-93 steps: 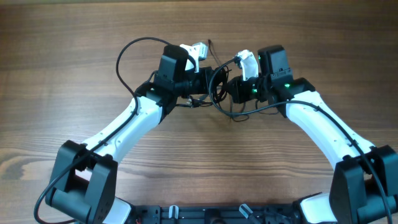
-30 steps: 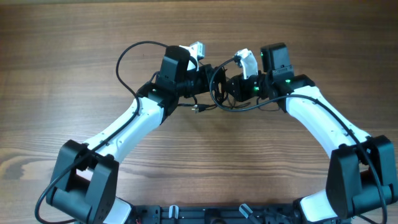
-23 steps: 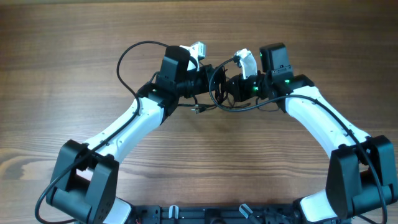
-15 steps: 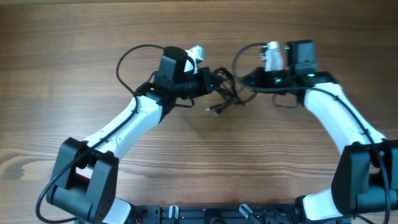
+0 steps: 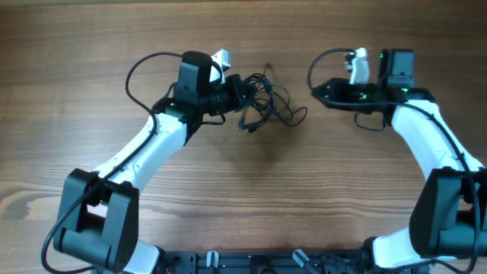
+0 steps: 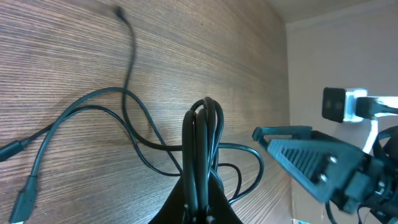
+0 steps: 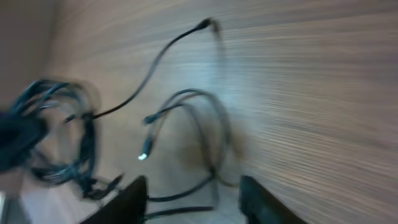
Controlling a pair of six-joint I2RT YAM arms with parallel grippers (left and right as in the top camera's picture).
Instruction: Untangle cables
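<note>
Clearly, the cables (image 5: pixel 266 103) lie near the far middle of the tabletop (image 5: pixel 243 198), as a loose bundle with several thin loops that spread toward the right. The left hand (image 5: pixel 234 91) is closed narrow on the bundle. In the left wrist view its two fingers pinch a bunch of strands that stand up as a tight arch, and the other strands run out from there over the wood. The right hand (image 5: pixel 321 87) is well apart from the cables, on the right side, with its jaws standing apart and nothing gripped. Its own view is blurred, so I cannot tell small details there.

By my judgement these cords are very light, soft and a little springy. They will follow any pull, and a loop can tighten into a knot under a hard pull. They do not look fragile, but the plug ends (image 6: pixel 23 194) may catch in a loop. A good place to take hold seems to be one free strand at the edge of the bundle, for example the loop nearest to the right hand, while the left hand anchors the bunch. Taking many strands together would only drag everything along.
</note>
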